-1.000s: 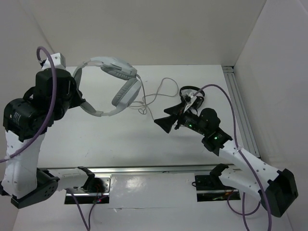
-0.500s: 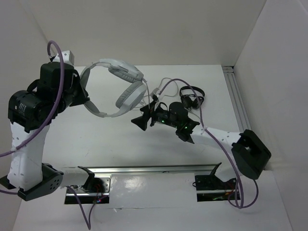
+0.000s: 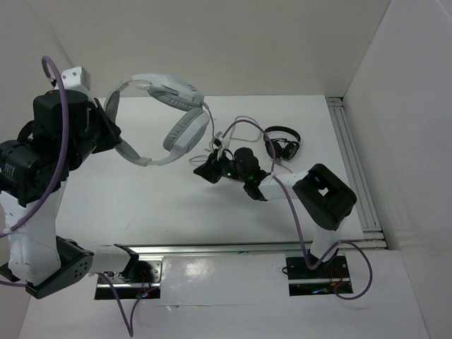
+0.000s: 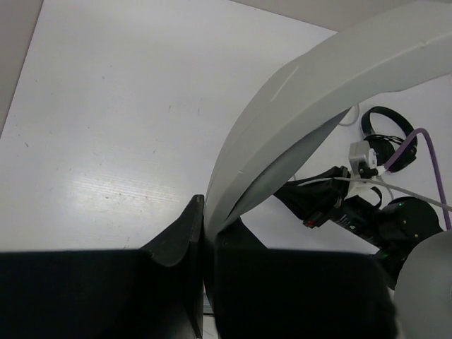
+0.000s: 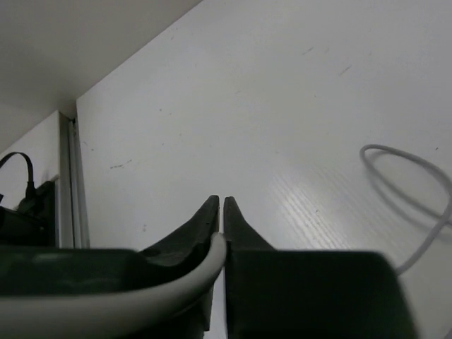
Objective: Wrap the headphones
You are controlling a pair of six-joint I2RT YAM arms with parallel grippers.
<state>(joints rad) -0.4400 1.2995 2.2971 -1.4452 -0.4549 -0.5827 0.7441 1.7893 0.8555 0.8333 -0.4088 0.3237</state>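
From above, the large white and light-grey over-ear headphones (image 3: 176, 133) hang clear of the white table (image 3: 162, 205) at its left rear, their wide headband clamped in the left gripper (image 3: 113, 135). The right gripper (image 3: 206, 169) sits low just beside the dangling earcup, where the thin grey cable (image 3: 240, 121) trails off in loose loops toward the small black headphones (image 3: 282, 145). The left wrist view shows the left gripper (image 4: 203, 224) nipped tight on the headband (image 4: 304, 92), with bare table to its left. In the right wrist view the right gripper (image 5: 222, 212) has its jaws pressed together on the cable (image 5: 212, 258), and a slack loop (image 5: 409, 176) lies on the table ahead. To wind well, I judge the right arm should carry the cable around the headband under light tension while the left holds steady. Open room lies toward the near middle; the black headphones and the aluminium side rail (image 3: 349, 162) crowd the right side, and the walls stand close behind.
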